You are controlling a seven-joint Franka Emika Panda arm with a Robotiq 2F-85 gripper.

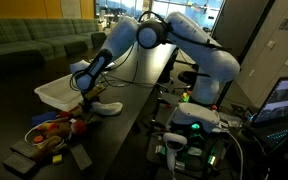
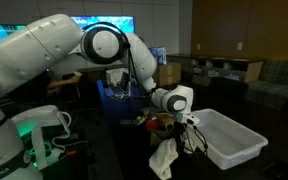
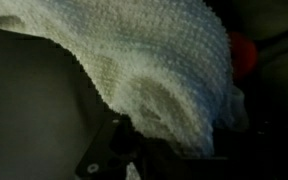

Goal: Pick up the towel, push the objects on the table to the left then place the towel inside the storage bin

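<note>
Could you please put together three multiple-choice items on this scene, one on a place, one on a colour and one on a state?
1. Where does the storage bin stand?
A. on the table, beside the gripper
B. on the floor
C. on a shelf

2. What colour is the towel?
A. red
B. white
C. blue

3. How is the towel?
A. folded inside the bin
B. rolled up on a shelf
C. bunched up at the gripper, outside the bin

Answers:
1 A, both exterior views show it on the dark tabletop.
2 B, white cloth fills the wrist view.
3 C, an exterior view shows it crumpled beside the bin.
</note>
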